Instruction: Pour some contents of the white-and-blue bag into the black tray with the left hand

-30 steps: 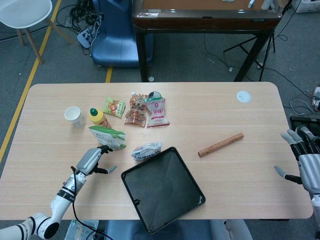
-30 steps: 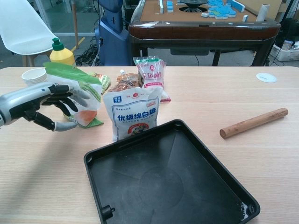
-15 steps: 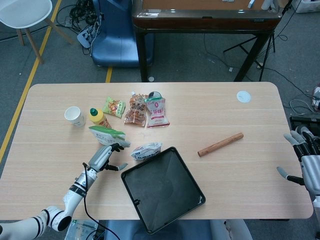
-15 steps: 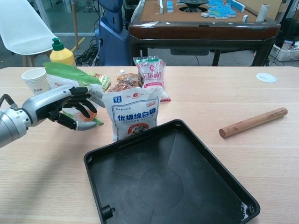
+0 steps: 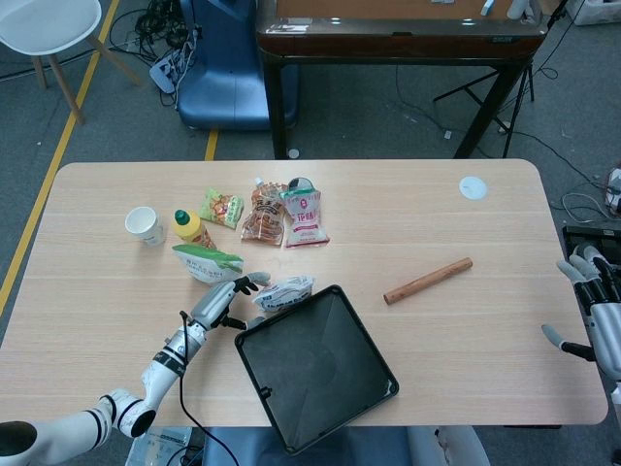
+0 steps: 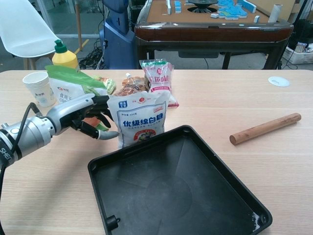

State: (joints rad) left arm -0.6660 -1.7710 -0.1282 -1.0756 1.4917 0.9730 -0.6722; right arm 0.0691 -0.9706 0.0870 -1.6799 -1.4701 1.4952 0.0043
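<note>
The white-and-blue bag [image 6: 140, 119] stands upright just right of the left robot hand [image 6: 87, 117], whose fingers are spread, holding nothing.

Both views are bright and evenly lit from overhead, with soft, short shadows. In the chest view a faint shadow lies on the counter [image 6: 205, 98] just under the left hand [image 6: 83, 115], and the tray [image 6: 234, 215] beside it shows dull sheen. Focus is sharp throughout; the head view bends slightly at its edges.
</note>
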